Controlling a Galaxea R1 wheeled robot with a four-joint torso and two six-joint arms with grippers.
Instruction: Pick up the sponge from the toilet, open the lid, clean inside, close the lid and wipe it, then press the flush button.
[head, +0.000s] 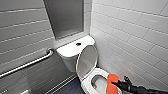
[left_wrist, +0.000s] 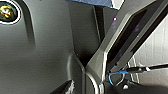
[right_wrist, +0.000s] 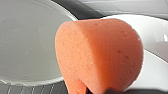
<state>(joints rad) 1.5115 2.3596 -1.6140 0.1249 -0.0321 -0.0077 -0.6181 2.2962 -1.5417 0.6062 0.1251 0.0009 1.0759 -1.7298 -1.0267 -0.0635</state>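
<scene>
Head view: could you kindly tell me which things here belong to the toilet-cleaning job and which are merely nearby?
Belonging to the job:
- sponge, gripped by the right tool over the bowl
- toilet
- lid, raised
- flush button on the tank top

Merely nearby:
- grab bar
- tiled wall
- grey panel above the tank

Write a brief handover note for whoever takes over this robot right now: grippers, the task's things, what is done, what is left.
Right gripper: shut on the sponge, held over the toilet bowl's rim.
Left gripper: open.
Lid: raised, leaning toward the tank.
Done: sponge picked up, lid open.
Left: clean inside, close and wipe the lid, press the flush button on the tank top.
</scene>
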